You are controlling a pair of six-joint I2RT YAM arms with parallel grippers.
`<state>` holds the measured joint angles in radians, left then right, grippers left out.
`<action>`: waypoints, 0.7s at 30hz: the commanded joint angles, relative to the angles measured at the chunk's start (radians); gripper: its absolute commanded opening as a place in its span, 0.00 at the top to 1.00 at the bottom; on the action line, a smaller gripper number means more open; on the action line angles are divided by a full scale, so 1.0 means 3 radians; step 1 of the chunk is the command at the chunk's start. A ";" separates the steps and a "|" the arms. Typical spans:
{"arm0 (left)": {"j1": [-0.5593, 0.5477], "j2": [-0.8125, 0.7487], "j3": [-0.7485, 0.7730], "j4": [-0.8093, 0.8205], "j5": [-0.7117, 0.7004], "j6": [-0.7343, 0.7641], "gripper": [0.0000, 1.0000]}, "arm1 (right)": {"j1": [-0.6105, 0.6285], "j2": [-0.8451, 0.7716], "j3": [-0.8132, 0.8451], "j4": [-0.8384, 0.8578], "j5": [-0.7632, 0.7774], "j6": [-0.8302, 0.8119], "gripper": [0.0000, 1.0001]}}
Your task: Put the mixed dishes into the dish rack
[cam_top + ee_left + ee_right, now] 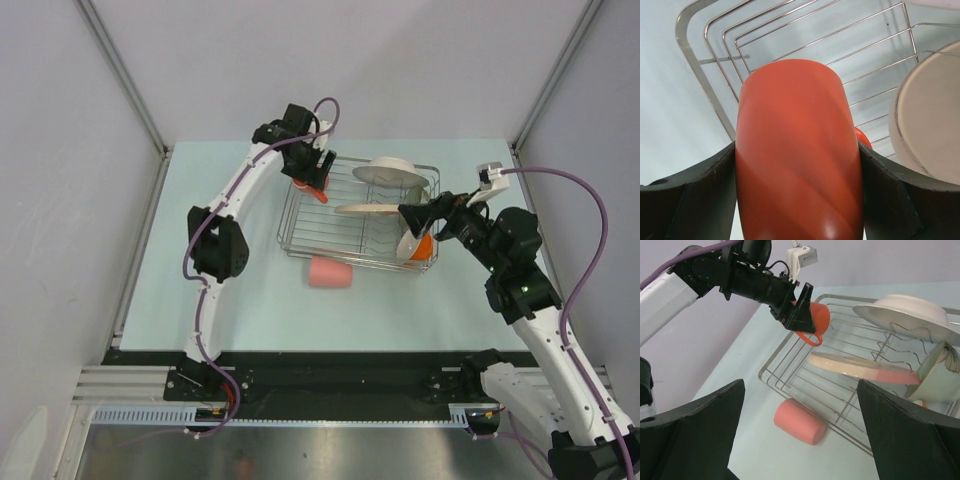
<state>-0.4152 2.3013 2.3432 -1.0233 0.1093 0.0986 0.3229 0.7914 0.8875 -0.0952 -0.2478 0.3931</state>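
Note:
My left gripper is shut on the orange cup, holding it above the far left corner of the dish rack; the cup's handle hangs down. In the rack a large whitish plate leans at the far side. A pink plate lies tilted across the middle, and a pale green bowl stands on edge at the right end. The pink tumbler lies on its side on the table against the rack's near edge. My right gripper hangs open over the rack's right end, holding nothing.
An orange and white bowl stands in front of the green bowl, in plain view. Grey walls enclose the pale table on three sides. The left arm's elbow stands over the table left of the rack.

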 commanded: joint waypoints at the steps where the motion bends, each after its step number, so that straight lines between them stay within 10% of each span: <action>1: -0.0094 -0.0032 0.0033 0.0174 -0.0170 0.0162 1.00 | -0.0023 -0.0158 0.0002 -0.0041 0.0084 -0.0047 0.00; 21: -0.0129 0.0433 -0.0008 0.0292 -0.0303 0.0361 1.00 | -0.0049 -0.0194 -0.0064 -0.0087 0.0141 -0.0012 0.00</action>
<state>-0.4572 2.4226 2.3352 -0.9810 0.0364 0.1699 0.3107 0.7452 0.8677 -0.1318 -0.2211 0.3908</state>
